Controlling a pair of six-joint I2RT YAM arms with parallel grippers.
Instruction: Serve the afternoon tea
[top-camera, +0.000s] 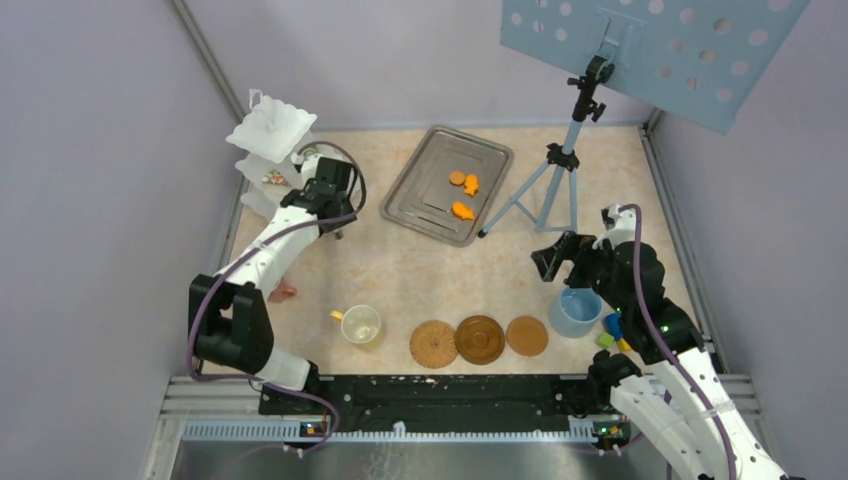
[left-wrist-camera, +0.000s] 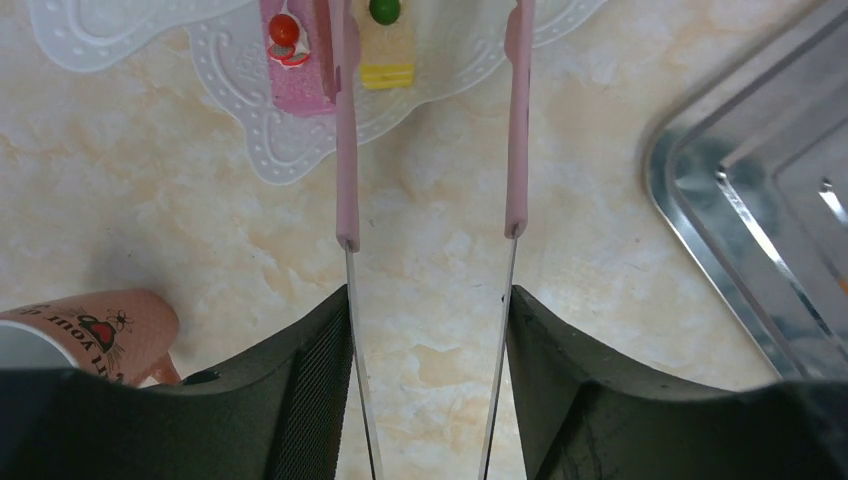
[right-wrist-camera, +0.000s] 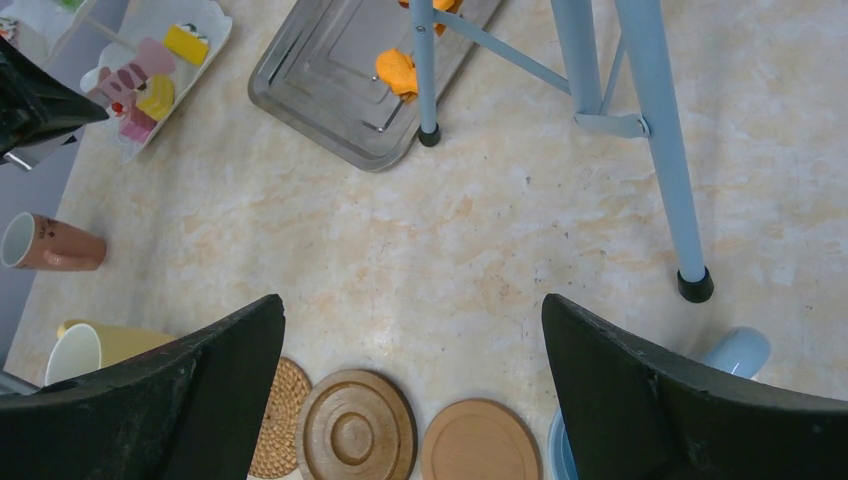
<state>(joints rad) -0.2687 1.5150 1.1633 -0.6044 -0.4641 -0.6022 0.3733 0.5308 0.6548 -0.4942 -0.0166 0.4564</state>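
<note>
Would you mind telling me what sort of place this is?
Probably a lab test cell, not a tearoom: plain panels wall in the table, a tripod stands on it, and the pastries look like toys.

Picture edges cut off the pink cup and the tongs at their tips.

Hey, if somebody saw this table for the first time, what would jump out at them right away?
Probably the metal tray at the back centre with orange biscuits on it, beside the blue tripod. Next, the left tool gripping pink tongs by the white tiered stand at the back left. Three brown coasters sit in a row near the front edge.
</note>
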